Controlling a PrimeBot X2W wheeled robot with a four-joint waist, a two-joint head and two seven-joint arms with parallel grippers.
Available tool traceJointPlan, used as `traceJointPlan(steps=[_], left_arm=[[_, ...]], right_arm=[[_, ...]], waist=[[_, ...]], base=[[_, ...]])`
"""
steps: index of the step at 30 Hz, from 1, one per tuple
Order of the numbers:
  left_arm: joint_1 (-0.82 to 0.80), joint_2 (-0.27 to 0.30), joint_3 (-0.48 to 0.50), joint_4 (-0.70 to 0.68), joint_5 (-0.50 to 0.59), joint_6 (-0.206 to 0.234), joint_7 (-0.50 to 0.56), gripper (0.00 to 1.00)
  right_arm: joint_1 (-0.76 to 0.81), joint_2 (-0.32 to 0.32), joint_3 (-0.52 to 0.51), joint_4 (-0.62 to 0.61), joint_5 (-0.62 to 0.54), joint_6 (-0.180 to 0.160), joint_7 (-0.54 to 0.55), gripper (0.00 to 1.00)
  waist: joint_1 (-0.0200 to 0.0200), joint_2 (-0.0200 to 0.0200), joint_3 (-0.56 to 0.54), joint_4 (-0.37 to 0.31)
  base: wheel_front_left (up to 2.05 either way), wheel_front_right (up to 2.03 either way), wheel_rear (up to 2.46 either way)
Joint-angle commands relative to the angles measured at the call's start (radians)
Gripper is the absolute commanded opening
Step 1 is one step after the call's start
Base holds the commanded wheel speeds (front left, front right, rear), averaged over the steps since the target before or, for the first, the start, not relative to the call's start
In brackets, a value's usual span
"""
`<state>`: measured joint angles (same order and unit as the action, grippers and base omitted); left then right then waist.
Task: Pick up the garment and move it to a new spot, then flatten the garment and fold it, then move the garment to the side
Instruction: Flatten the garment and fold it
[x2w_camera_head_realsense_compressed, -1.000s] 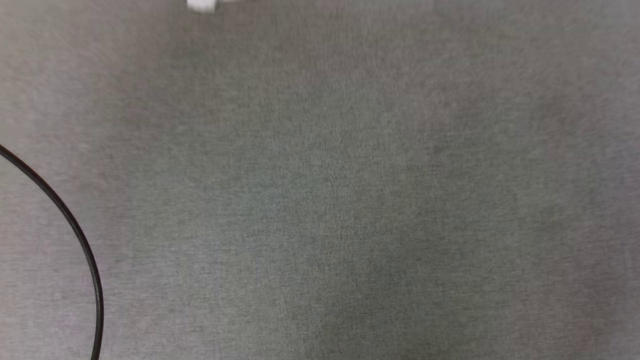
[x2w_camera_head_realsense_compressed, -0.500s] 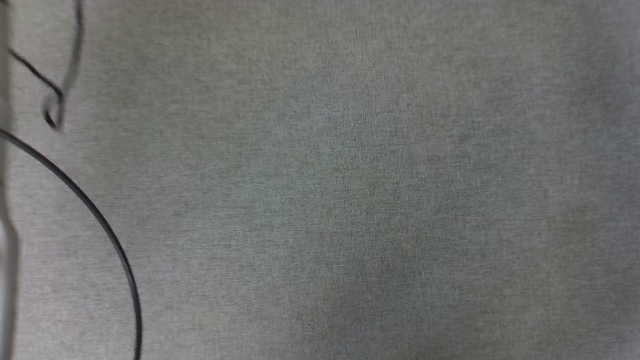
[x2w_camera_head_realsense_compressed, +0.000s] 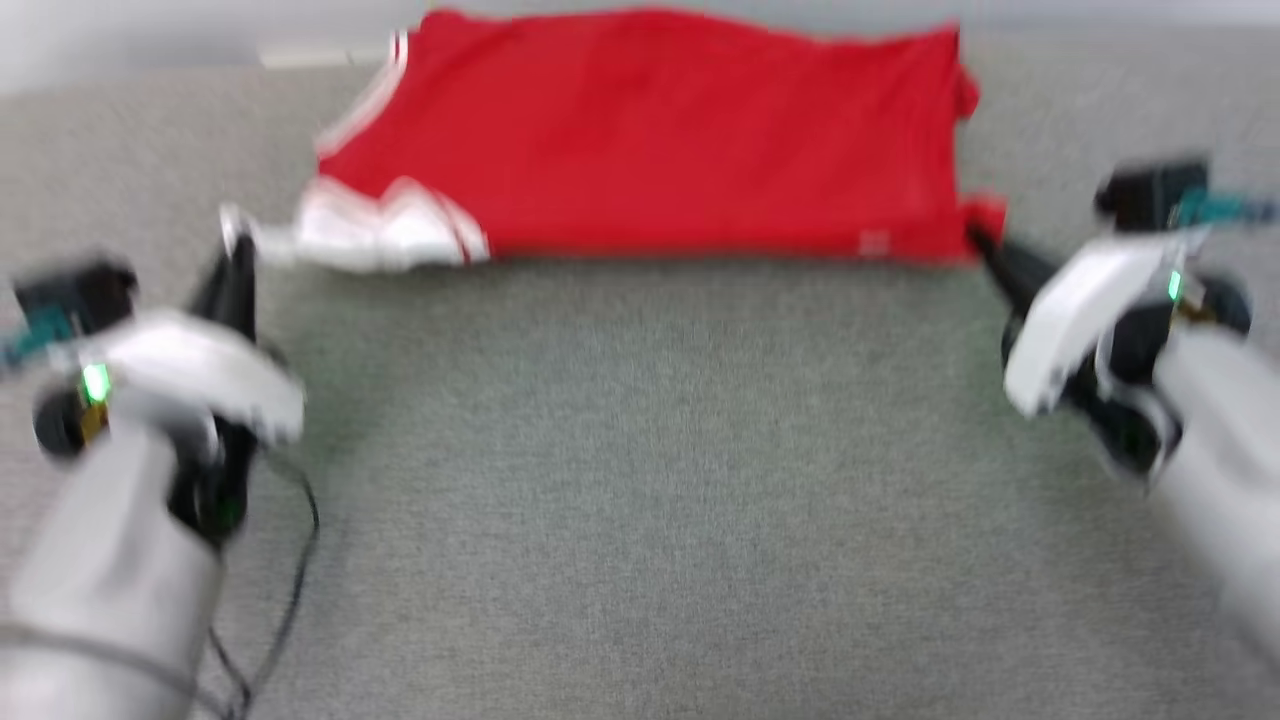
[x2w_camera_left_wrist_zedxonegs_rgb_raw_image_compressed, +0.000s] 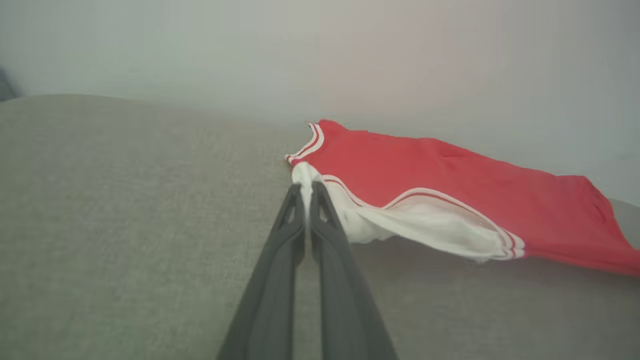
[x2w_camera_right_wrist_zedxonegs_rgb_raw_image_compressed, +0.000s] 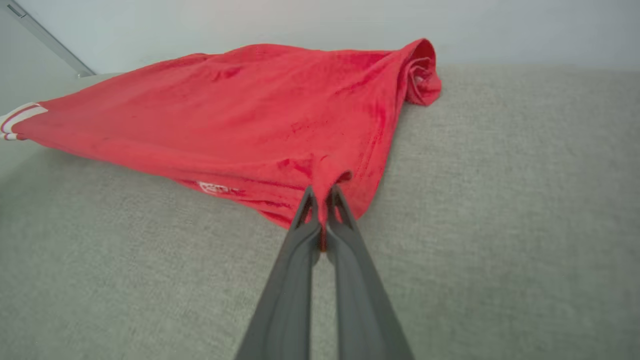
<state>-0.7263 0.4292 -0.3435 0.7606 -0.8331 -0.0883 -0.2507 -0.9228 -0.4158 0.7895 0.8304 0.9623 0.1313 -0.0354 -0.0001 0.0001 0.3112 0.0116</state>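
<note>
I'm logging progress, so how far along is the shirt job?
Done: shirt lies mostly spread on the grey surface. In hand: left jaws shut on its white sleeve, right jaws on its hem corner, near edge lifted. Left: folding, moving aside.

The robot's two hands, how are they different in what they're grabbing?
The left hand pinches the white sleeve, but the right hand pinches a red bottom corner. The left hand sits at the striped end of the shirt; the right hand sits at its plain red end. Both hands have long dark fingers and are shut tight on the same shirt.
</note>
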Motion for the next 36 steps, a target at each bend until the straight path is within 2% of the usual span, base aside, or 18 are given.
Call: traceJointPlan(steps=[1, 5, 12, 18, 23, 25, 29, 36], left_arm=[[0.088, 0.009, 0.01, -0.046, -0.009, 0.018, -0.008, 0.0], [0.312, 0.033, 0.024, -0.2, -0.033, 0.081, 0.002, 0.0], [0.664, 0.089, 0.063, -0.536, -0.072, 0.254, 0.057, 0.0], [0.901, 0.139, 0.092, -0.805, -0.097, 0.398, 0.132, 0.0], [1.009, 0.175, 0.109, -0.979, -0.094, 0.481, 0.175, 0.0], [1.02, 0.189, 0.11, -1.023, -0.088, 0.498, 0.186, 0.0], [0.977, 0.202, 0.099, -1.06, -0.078, 0.5, 0.209, 0.0], [0.779, 0.195, 0.061, -1.006, -0.057, 0.451, 0.249, 0.0]], right_arm=[[0.067, -0.019, 0.005, -0.016, 0.019, -0.001, -0.01, 0.0], [0.213, -0.043, 0.014, -0.057, 0.037, -0.001, -0.02, 0.0], [0.459, -0.081, -0.033, -0.152, 0.059, -0.001, -0.041, 0.0], [0.662, -0.103, -0.131, -0.247, 0.046, -0.001, -0.036, 0.0], [0.798, -0.117, -0.246, -0.333, 0.009, -0.001, 0.035, 0.0], [0.826, -0.108, -0.296, -0.377, -0.023, -0.001, 0.069, 0.0], [0.846, -0.085, -0.382, -0.445, -0.089, -0.001, 0.128, 0.0], [0.775, 0.007, -0.54, -0.575, -0.279, -0.001, 0.302, 0.0]], waist=[[0.0001, -0.0001, -0.116, 0.008], [0.0001, -0.0001, -0.195, 0.018], [0.0001, -0.0001, -0.292, 0.036], [0.0001, -0.0001, -0.335, 0.049], [0.0001, -0.0001, -0.334, 0.051], [0.0001, -0.0001, -0.328, 0.048], [0.0001, -0.0001, -0.304, 0.043], [0.0001, -0.0001, -0.196, 0.019]], base=[[0.0, 0.0, 0.0], [0.0, 0.0, 0.0], [0.0, 0.0, 0.0], [0.0, 0.0, 0.0], [0.0, 0.0, 0.0], [0.0, 0.0, 0.0], [0.0, 0.0, 0.0], [0.0, 0.0, 0.0]])
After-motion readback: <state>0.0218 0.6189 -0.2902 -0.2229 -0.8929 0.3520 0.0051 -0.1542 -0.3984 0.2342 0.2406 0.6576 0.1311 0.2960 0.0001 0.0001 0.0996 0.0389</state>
